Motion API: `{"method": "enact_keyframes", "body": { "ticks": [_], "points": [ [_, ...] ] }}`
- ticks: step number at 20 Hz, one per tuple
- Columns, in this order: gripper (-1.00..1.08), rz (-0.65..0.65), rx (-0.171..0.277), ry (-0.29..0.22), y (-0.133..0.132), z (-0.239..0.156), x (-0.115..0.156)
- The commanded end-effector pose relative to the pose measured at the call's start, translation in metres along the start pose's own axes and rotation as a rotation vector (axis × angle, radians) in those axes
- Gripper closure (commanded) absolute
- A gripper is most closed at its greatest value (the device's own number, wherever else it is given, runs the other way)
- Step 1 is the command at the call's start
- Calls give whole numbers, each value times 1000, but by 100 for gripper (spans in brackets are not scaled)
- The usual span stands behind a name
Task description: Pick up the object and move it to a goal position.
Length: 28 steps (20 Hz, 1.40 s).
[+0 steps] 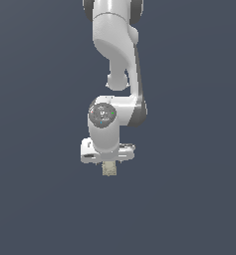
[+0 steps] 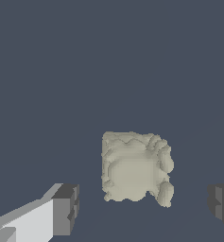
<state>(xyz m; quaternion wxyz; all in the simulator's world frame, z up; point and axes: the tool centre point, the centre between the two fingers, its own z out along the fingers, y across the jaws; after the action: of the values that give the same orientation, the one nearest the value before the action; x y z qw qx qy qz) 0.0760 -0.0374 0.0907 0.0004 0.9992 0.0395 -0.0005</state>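
While the gripper (image 2: pixel 144 208) hovers, fingers (image 2: pixel 66 208) spread apart | object (image 2: pixel 134 168) between them, untouched

Backdrop (image 1: pixel 35 199): uniform dark slate-blue field filling both views. Flat, even lighting. No seam between floor and wall can be made out.

No readable text, labels, brands, numbers or signs in either view. The white arm housing, the end effector (image 1: pixel 108 160) and the object (image 2: pixel 136 168) between its fingers show plain surfaces only; the round grey cap on the wrist joint above the end effector has tiny coloured specks, too small to read as marks.
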Motion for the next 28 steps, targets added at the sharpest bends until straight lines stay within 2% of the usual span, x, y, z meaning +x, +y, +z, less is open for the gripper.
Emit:
{"method": "enact_keyframes", "body": {
  "ticks": [1,6,14,19,20,28],
  "points": [
    [-92,0,0,0,0,0,0],
    [-92,0,0,0,0,10,0],
    [-92,-1,1,1,0,48,0],
    [-92,-1,1,1,0,51,1],
    [108,-1,1,1,0,51,1],
    [108,-1,1,1,0,51,1]
  ]
}}
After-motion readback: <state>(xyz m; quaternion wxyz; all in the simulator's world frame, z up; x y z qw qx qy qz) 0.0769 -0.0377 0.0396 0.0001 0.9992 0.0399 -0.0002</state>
